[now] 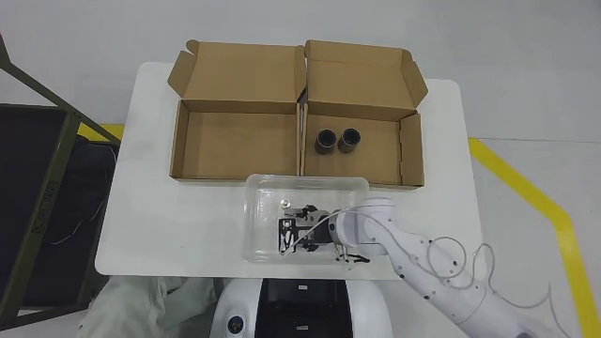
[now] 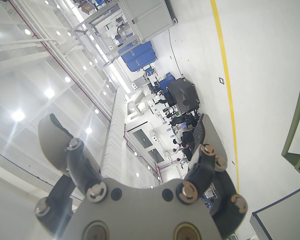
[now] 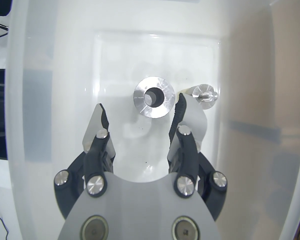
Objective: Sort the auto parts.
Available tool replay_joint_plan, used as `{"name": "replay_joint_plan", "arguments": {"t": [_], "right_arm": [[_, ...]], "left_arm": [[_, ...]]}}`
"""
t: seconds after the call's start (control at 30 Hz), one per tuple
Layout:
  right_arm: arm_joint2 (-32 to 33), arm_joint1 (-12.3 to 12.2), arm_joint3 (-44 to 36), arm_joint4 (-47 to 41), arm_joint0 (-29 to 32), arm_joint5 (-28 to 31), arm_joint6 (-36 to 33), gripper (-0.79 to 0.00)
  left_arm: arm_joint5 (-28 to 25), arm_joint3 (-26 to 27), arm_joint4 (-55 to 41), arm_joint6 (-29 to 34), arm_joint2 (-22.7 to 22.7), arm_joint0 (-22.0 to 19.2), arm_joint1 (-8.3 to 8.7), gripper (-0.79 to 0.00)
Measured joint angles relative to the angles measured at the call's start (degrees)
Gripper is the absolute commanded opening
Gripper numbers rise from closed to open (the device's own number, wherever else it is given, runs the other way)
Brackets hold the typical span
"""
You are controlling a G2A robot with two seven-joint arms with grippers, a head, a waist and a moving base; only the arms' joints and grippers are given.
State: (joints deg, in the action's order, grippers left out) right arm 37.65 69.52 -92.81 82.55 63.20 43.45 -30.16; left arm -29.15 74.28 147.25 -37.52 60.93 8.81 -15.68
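Hovering inside the bin [image 1: 305,180] at the bench's [image 1: 150,225] near edge, the right tool [image 3: 141,103] gapes wide and empty, with a metal sleeve [image 3: 153,108] just past its tips. Closing off-centre could tip it or knock the bolt [image 3: 205,96] alongside. The left tool [image 2: 126,128] is spread, empty, and faces a bright workshop hall. The bench is white, with boxes [image 1: 235,145] behind.

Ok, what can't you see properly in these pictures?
- Top view: the right tool covers most of what lies in the clear bin.
- Right wrist view: a finger hides part of the small shiny piece.
- Top view: the two dark parts in the cardboard box are too small to identify.
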Motion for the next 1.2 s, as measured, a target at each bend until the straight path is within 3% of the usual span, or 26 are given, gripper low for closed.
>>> {"name": "replay_joint_plan", "arguments": {"t": [0.57,0.63,0.67,0.77,0.83,0.87,1.2], "right_arm": [[-2.64,1.35,3.21,-0.03,-1.68,-0.43,1.68,-0.277],[-2.81,1.48,3.57,-0.06,-1.89,-0.55,1.66,-0.308],[-2.91,1.57,3.77,-0.08,-2.02,-0.62,1.61,-0.403],[-3.04,1.74,4.11,-0.18,-2.23,-0.81,1.55,-0.536],[-3.03,1.78,4.22,-0.17,-2.29,-0.92,1.5,-0.665],[-2.99,1.79,4.21,-0.12,-2.28,-0.99,1.47,-0.776],[-2.22,1.29,0.9,0.83,-1.03,-0.24,0.37,-0.785]], "left_arm": [[0.0,0.0,0.0,0.0,0.0,0.0,0.0,0.0],[0.0,0.0,0.0,0.0,0.0,0.0,0.0,0.0],[0.0,0.0,0.0,0.0,0.0,0.0,0.0,0.0],[0.0,0.0,0.0,0.0,0.0,0.0,0.0,0.0],[0.0,0.0,0.0,0.0,0.0,0.0,0.0,0.0],[0.0,0.0,0.0,0.0,0.0,0.0,0.0,0.0],[0.0,0.0,0.0,0.0,0.0,0.0,0.0,0.0]]}}
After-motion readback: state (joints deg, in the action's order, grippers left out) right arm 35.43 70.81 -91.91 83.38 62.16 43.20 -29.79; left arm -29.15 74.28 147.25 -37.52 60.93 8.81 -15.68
